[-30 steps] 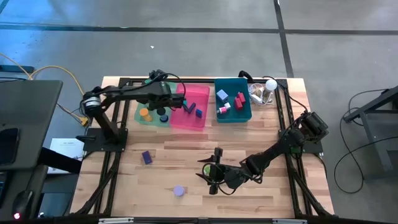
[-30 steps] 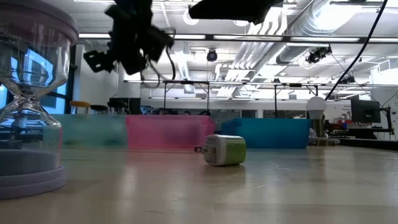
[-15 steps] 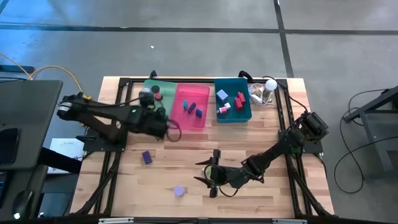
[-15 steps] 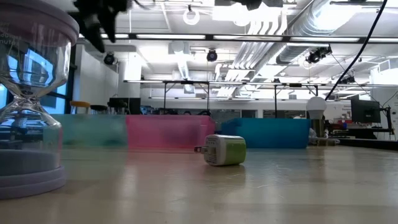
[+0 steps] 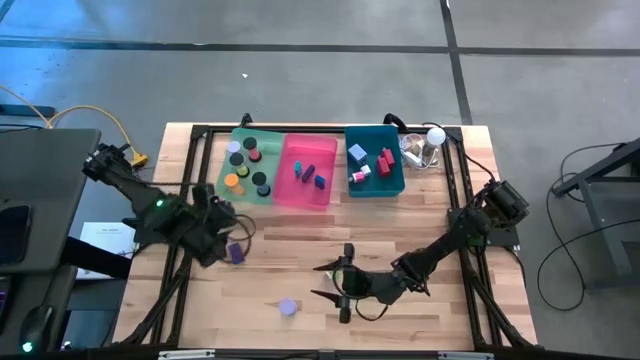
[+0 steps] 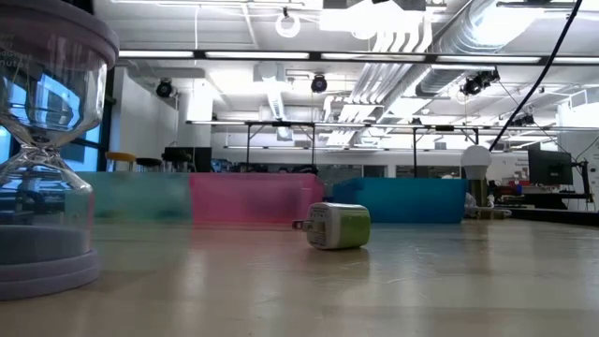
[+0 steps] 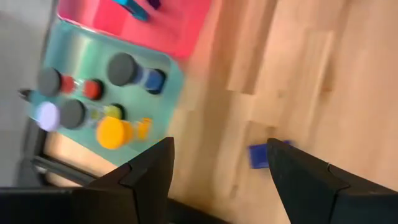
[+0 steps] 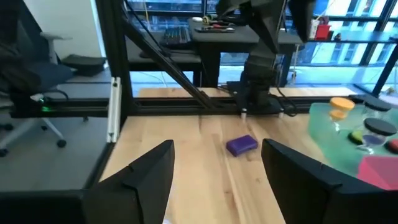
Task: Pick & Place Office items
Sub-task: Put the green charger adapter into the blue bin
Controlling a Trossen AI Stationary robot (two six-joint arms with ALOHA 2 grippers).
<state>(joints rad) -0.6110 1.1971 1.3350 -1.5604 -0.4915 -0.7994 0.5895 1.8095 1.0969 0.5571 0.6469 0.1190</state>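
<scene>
The small purple rectangular block (image 5: 236,253) lies loose on the wooden bench (image 5: 400,230), toward its left edge and just in front of the pale green bin (image 5: 224,172). A second ago the left gripper (image 5: 222,237) hung over that green bin among the round pieces; it has since swung back and forward to the block, and its fingers, spread and holding nothing, are still high above the bench near it. The green bin's load is plainly visible again, so a drop there looks finished and the purple block looks like the next pickup.

The lavender disc (image 5: 288,307) sits near the front edge, well apart from the block. The small white-and-green plug-like cube (image 6: 334,226) lies mid-bench; the right gripper (image 5: 338,292), fingers spread and empty, has eased slightly toward the front edge over the last second and now hovers well above it.

Bare wood surrounds the block on the front and right. The black frame rail (image 5: 178,262) along the left edge runs close by, crowding the left arm's approach.
</scene>
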